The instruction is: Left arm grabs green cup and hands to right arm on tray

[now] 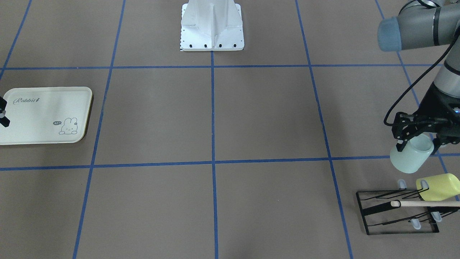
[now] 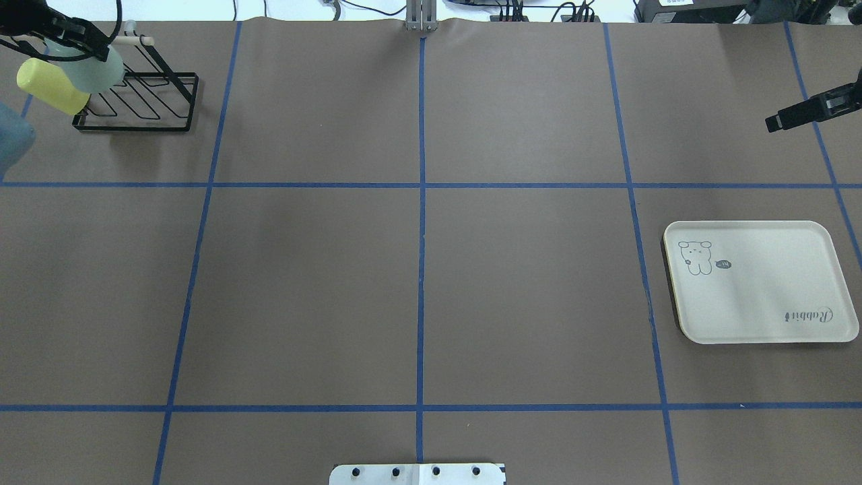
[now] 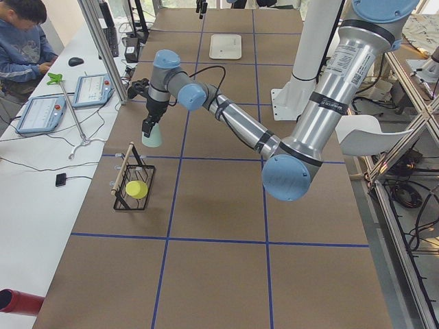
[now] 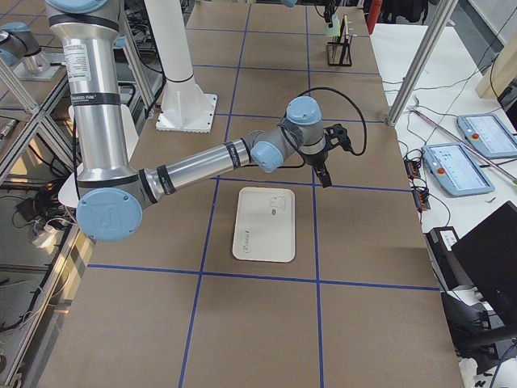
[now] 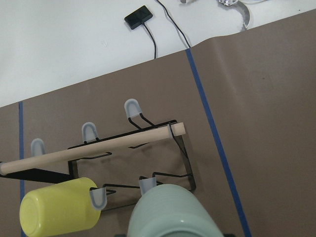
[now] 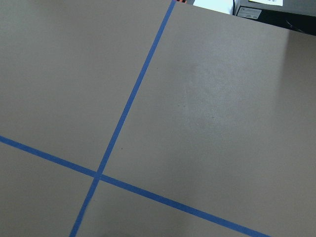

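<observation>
My left gripper (image 1: pixel 417 144) is shut on the pale mint-green cup (image 1: pixel 409 158), gripping it at the base and holding it tilted in the air just beside the black wire rack (image 1: pixel 362 213). The cup also shows in the overhead view (image 2: pixel 94 73), the exterior left view (image 3: pixel 151 136) and at the bottom of the left wrist view (image 5: pixel 173 212). The cream tray (image 2: pixel 761 289) with the bunny drawing lies flat and bare on the robot's right side. My right gripper (image 1: pixel 3 112) hovers open and empty near the tray's edge (image 4: pixel 323 174).
A yellow-green cup (image 1: pixel 440 187) hangs on the rack's pegs, close to the held cup. A wooden dowel (image 1: pixel 424 203) runs across the top of the rack. Blue tape lines grid the brown table. The robot's white base (image 1: pixel 212 28) stands at the table's middle edge.
</observation>
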Action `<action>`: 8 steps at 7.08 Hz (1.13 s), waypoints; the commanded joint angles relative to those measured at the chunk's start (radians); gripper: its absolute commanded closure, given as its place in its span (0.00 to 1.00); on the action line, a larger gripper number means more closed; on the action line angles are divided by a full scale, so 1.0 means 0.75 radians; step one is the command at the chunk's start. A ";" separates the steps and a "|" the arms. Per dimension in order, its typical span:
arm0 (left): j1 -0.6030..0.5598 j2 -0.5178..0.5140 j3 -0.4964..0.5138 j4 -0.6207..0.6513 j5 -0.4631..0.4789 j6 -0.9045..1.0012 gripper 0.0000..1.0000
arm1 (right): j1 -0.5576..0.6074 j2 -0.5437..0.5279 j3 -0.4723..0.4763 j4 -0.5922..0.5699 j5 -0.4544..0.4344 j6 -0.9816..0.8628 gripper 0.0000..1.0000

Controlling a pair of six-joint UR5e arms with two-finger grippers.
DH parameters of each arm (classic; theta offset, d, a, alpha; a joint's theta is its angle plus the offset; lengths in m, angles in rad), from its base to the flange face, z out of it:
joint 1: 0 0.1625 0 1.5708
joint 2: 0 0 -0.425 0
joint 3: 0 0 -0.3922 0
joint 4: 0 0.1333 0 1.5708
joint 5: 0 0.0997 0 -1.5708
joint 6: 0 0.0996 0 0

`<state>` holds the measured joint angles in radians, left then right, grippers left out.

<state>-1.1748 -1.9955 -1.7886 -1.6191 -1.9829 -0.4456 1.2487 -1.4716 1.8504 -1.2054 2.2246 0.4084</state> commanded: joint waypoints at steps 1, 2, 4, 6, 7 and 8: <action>0.004 -0.006 -0.039 0.007 -0.003 -0.111 1.00 | -0.045 0.058 0.026 0.002 0.000 0.160 0.00; 0.024 -0.011 -0.035 -0.076 -0.021 -0.229 1.00 | -0.092 0.111 0.044 0.004 -0.002 0.276 0.00; 0.089 -0.011 -0.020 -0.287 -0.072 -0.505 1.00 | -0.155 0.219 0.063 0.042 -0.009 0.463 0.00; 0.189 -0.017 -0.031 -0.505 -0.072 -0.755 1.00 | -0.222 0.219 0.030 0.488 -0.015 0.846 0.00; 0.220 -0.027 -0.037 -0.587 -0.074 -0.843 1.00 | -0.259 0.222 0.028 0.634 -0.019 0.984 0.00; 0.235 -0.035 -0.043 -0.661 -0.074 -0.907 1.00 | -0.292 0.222 0.028 0.757 -0.039 1.083 0.00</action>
<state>-1.0197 -2.0144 -1.8158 -2.0409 -2.0379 -1.0534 1.0628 -1.3065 1.8736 -0.7706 2.2087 1.1047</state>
